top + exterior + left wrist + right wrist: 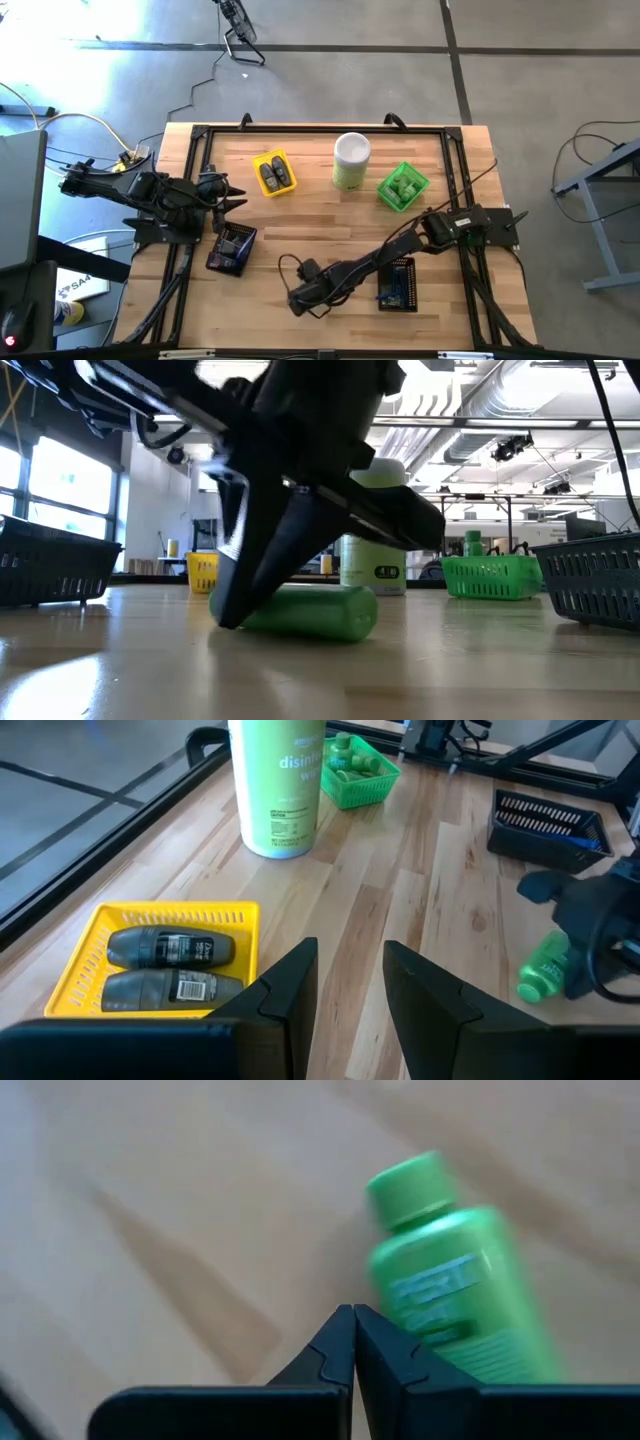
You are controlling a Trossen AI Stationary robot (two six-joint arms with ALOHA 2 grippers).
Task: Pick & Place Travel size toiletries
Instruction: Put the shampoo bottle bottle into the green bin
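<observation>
Wood-plank table [330, 230]; right pincer [353, 1342] clenched empty beside glossy green cylindrical bottle [455, 1295].

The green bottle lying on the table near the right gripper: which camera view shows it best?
The right wrist view: the green bottle is large in the picture, cap and label visible, beside the shut right gripper. The low view shows its side, partly behind the arm. The left wrist view shows it far off. In the high view the arm hides it.
</observation>
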